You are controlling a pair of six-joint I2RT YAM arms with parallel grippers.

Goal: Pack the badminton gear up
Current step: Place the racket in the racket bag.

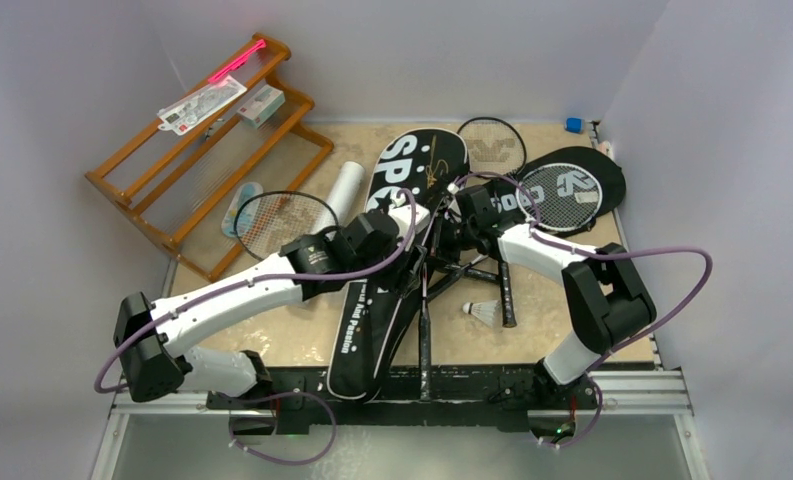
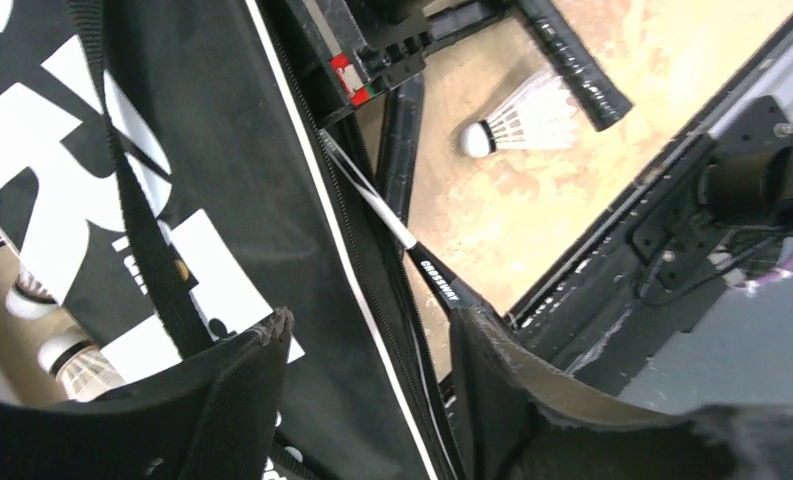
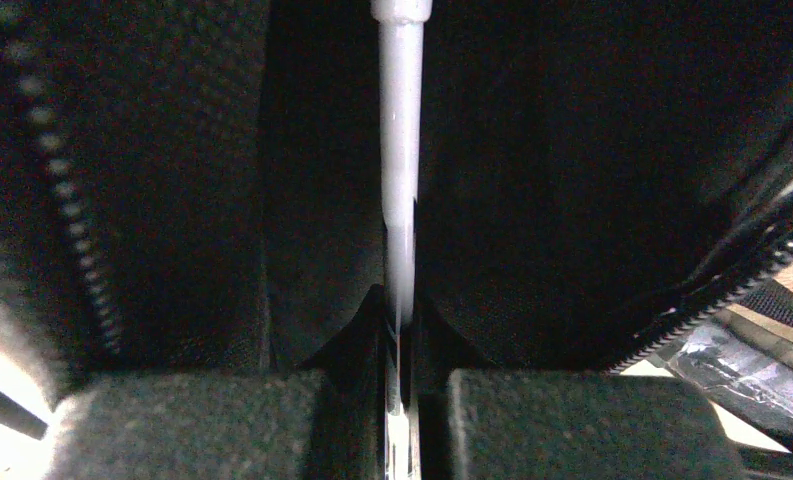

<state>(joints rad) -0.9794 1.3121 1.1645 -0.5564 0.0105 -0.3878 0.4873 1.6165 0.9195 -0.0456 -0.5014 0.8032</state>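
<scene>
A long black bag (image 1: 367, 300) with white lettering lies down the middle of the table. My left gripper (image 2: 370, 330) hangs open over its zipped edge (image 2: 367, 280), touching nothing; in the top view the left gripper (image 1: 417, 262) is at the bag's right side. My right gripper (image 3: 400, 330) is shut on a racket's thin silver shaft (image 3: 400, 180), with black bag fabric all round it. That racket's shaft (image 1: 424, 310) runs towards the near edge. A shuttlecock (image 1: 485, 312) lies to its right. Another racket (image 1: 562, 195) rests on a second bag (image 1: 607, 170). A white tube (image 1: 344, 190) lies left of the long bag.
An orange wooden rack (image 1: 202, 160) stands at the back left with a white carton (image 1: 262, 105) and a card (image 1: 202, 105) on it. Two more racket heads (image 1: 282, 220) (image 1: 492, 145) lie on the table. Two shuttlecocks (image 2: 72, 360) show beyond the bag's left edge.
</scene>
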